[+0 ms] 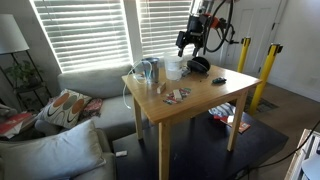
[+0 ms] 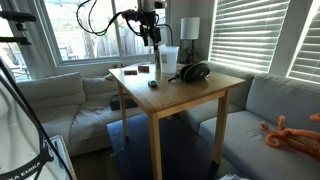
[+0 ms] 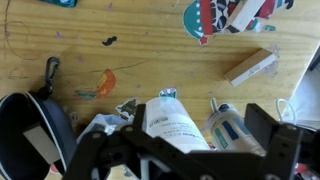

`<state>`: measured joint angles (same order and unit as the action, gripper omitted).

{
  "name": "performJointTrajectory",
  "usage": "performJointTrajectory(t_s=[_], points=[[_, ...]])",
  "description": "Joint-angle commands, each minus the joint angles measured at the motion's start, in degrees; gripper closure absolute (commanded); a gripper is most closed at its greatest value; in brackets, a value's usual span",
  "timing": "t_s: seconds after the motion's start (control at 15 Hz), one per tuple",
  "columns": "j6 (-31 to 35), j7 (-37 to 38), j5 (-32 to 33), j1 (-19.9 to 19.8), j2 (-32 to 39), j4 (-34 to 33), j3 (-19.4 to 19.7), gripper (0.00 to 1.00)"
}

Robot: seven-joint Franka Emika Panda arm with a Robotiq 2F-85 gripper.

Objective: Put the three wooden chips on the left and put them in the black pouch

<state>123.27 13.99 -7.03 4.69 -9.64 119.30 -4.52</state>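
A wooden chip lies on colourful flat cut-outs near the front of the wooden table (image 1: 200, 105). The black pouch (image 1: 199, 64) lies at the table's far side next to the clear cups (image 1: 172, 68). It also shows in the other exterior view (image 2: 192, 72) and at the lower left of the wrist view (image 3: 25, 130). My gripper (image 1: 188, 42) hangs above the cups and pouch, well away from the chips. In the wrist view its fingers (image 3: 180, 150) are spread wide and hold nothing. A tan wooden piece (image 3: 250, 67) lies on the table in front of the cups (image 3: 175, 120).
A small flat dark item (image 1: 219, 79) lies right of the pouch. Small dark items (image 2: 143, 69) sit on the table's other side. A grey sofa (image 1: 80, 85) stands beside the table. Yellow posts (image 1: 268, 75) stand behind. Colourful things (image 1: 228, 115) lie on the floor.
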Motion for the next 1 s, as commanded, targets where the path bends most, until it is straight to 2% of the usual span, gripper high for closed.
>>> performJointTrajectory(t_s=[0.0,0.13,0.27,0.53,0.93], points=[[-1.6,2.6,-0.4,0.0,2.1,-0.8,-0.9,0.0],[-2.5,7.4,-0.9,0.6,4.4,-1.3,-2.1,0.0],[-5.1,8.3,-4.7,1.5,6.9,-2.6,-2.7,0.0],[-3.2,13.5,-7.5,3.0,10.7,-4.1,-3.9,0.0],[0.8,24.2,-5.9,4.6,15.0,-6.5,-4.4,0.0]])
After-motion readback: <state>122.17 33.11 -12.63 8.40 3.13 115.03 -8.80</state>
